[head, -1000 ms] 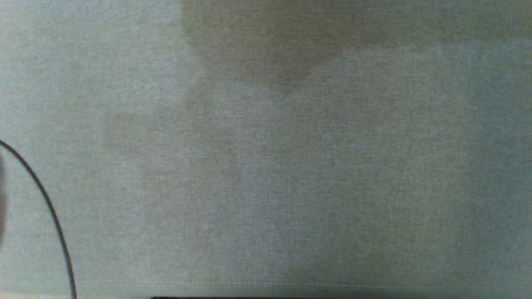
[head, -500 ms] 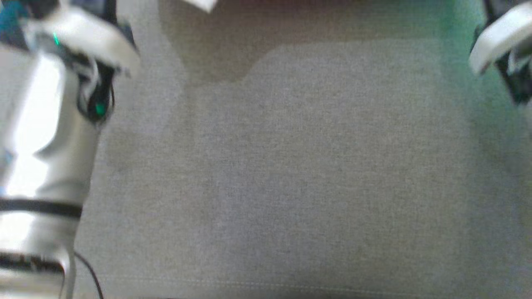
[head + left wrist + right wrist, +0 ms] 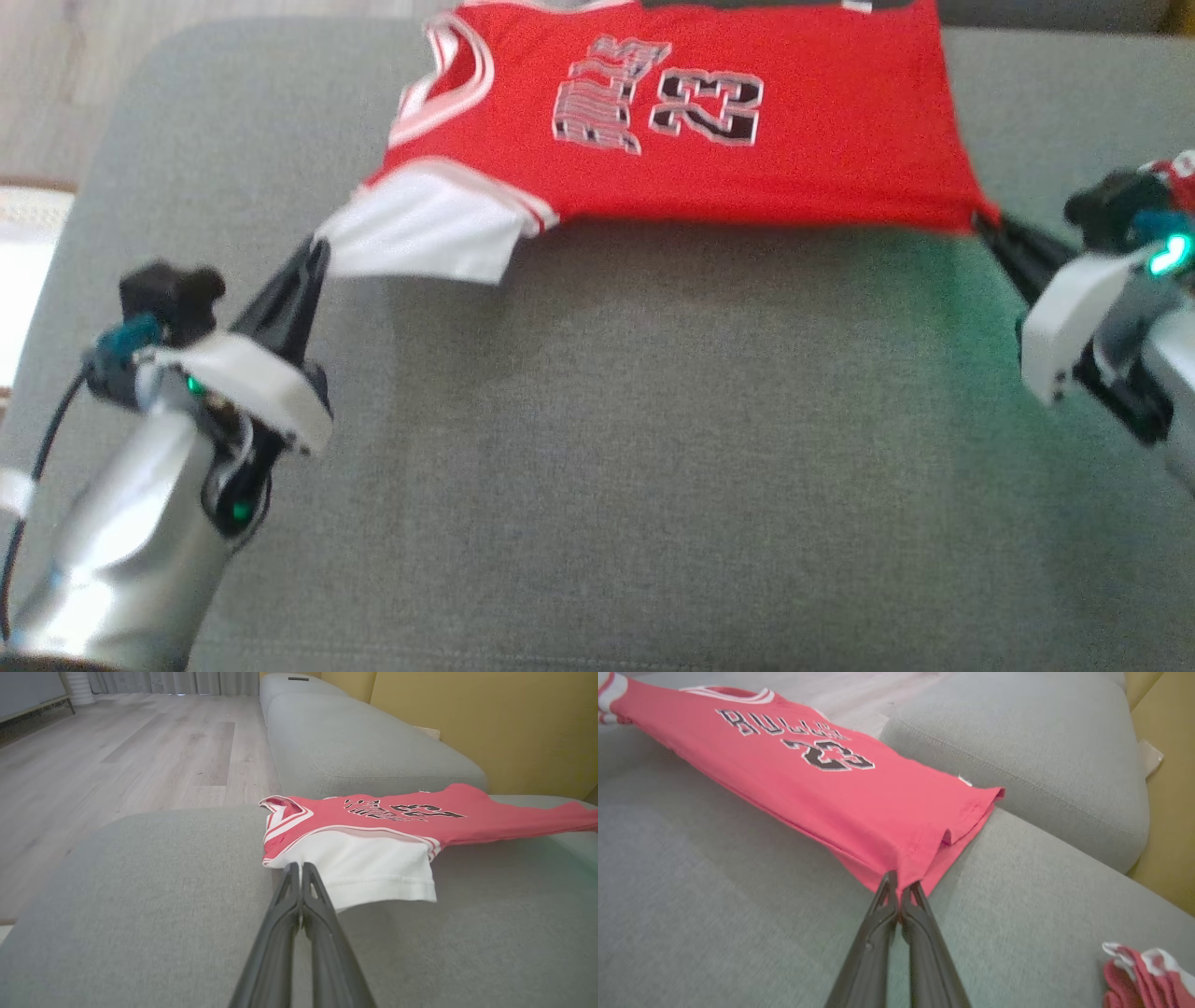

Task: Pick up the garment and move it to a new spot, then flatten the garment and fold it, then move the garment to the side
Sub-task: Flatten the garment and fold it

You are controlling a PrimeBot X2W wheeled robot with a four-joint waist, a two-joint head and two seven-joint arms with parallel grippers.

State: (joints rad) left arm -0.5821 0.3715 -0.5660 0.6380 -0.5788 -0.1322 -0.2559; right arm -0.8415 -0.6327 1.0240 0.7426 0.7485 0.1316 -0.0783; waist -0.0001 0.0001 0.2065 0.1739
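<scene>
The garment (image 3: 709,140) is a red basketball jersey with a white sleeve and the number 23, stretched out above the grey sofa seat (image 3: 607,448). My left gripper (image 3: 316,250) is shut on the white sleeve's edge at the lower left of the garment; the left wrist view shows its fingers (image 3: 299,870) pinching the white cloth (image 3: 373,868). At the right, my right gripper (image 3: 985,222) is shut on the red hem corner. In the right wrist view its tips (image 3: 899,879) clamp the folded red hem (image 3: 840,788). The garment's far edge rests near the next seat section.
Another grey seat section lies behind the garment, with the sofa's yellow backrest beside it. Another red and white cloth (image 3: 1143,975) lies on the seat to the right. Wooden floor (image 3: 117,751) lies past the seat's left edge.
The head camera has swung up from bare grey seat fabric to the garment held between both grippers. The arms came into view half a second ago.
</scene>
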